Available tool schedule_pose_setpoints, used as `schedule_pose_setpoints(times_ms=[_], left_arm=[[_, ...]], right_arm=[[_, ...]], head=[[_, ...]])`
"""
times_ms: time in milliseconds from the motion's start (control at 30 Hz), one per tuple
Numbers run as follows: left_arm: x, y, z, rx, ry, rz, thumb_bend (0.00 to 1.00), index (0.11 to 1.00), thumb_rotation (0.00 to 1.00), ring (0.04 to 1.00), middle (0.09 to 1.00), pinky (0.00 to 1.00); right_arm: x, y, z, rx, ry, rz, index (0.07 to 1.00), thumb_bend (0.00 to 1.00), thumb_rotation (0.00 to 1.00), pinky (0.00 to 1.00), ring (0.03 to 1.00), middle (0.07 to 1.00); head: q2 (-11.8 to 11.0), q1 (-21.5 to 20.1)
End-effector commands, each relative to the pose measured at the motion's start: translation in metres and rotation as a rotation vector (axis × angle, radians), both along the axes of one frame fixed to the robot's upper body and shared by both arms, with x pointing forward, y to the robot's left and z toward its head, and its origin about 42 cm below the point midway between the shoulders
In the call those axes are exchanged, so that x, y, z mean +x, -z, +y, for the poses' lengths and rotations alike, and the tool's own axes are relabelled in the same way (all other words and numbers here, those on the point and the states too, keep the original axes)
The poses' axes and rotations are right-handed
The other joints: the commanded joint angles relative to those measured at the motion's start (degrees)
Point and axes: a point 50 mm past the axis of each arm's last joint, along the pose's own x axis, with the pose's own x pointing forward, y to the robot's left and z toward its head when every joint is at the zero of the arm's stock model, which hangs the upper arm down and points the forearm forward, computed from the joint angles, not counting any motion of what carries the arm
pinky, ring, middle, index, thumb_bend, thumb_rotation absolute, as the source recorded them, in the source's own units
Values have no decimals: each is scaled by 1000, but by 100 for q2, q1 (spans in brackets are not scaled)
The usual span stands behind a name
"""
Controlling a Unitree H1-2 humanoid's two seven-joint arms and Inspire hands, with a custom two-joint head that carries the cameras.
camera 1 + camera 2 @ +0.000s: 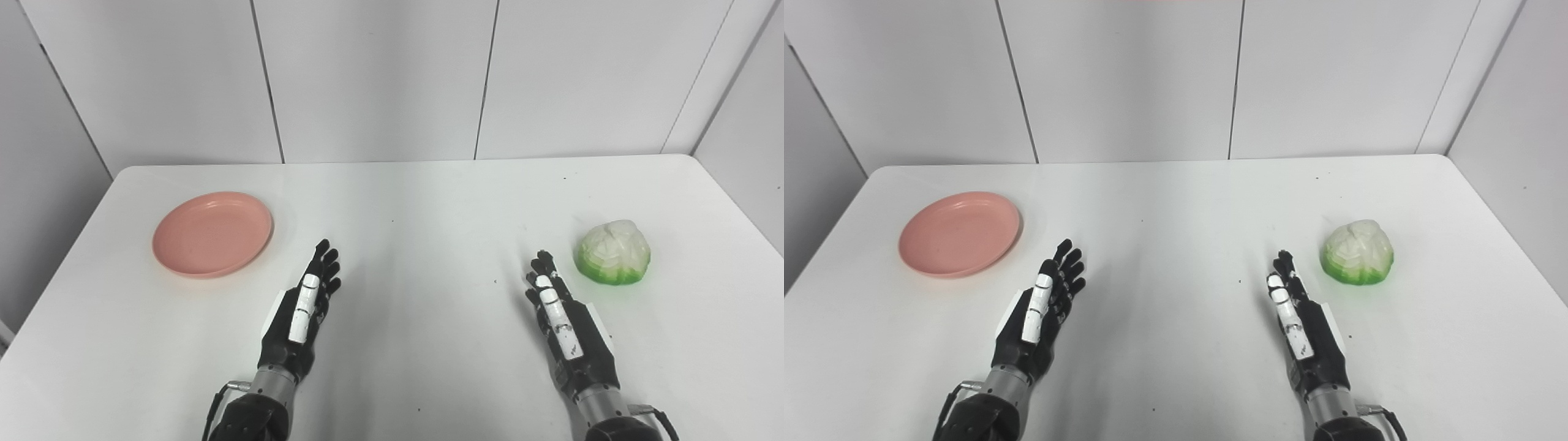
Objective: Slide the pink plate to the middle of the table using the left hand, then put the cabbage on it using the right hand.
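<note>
A pink plate (212, 233) lies empty on the left part of the white table (416, 202). A white and green cabbage (613, 252) sits on the right part. My left hand (303, 312) is open with fingers stretched forward, to the right of and nearer than the plate, apart from it. My right hand (560, 315) is open with fingers stretched forward, just left of and nearer than the cabbage, not touching it. Both hands hold nothing. The plate (960, 233), the cabbage (1358, 252) and both hands (1041, 312) (1301, 321) also show in the right eye view.
White wall panels (380, 73) rise behind the table's far edge. The table's left edge (58, 263) runs close to the plate, and its right edge (744, 214) lies beyond the cabbage.
</note>
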Motion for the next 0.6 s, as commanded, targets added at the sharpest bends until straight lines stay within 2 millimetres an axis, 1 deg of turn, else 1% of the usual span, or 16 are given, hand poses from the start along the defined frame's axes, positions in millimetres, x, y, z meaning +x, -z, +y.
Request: schedule_pose_setpoints(times_ms=[0,100,133,167,267,567], left_arm=[[9,-12,-3,-12,6,-60,642,1000,1000,1000,1000,1000],[9,-11,-3,-10,9,-57,649,1000,1000,1000,1000,1000],[9,-11,-2,-4,9,-51,657,1000,1000,1000,1000,1000],[9,-11,-2,0,8,-48,665,1000,1000,1000,1000,1000],[9,-11,-2,-4,6,-57,656,1000,1000,1000,1000,1000],[10,-11,-2,1,4,-59,659,1000,1000,1000,1000,1000]], right_arm=[[6,-15,2,5,3,-84,1000,661,834,1000,1000,1000],[6,-15,2,13,-5,-85,1000,634,841,1000,1000,1000],[7,-15,2,9,-8,-85,1000,657,839,1000,1000,1000],[7,-15,2,10,-13,-85,1000,659,842,1000,1000,1000],[7,-15,2,17,-8,-89,1000,645,830,1000,1000,1000],[6,-15,3,11,0,-82,1000,642,841,1000,1000,1000]], head=[[8,1],[5,-14],[5,-14],[-2,-17],[-2,-17],[-10,-28]])
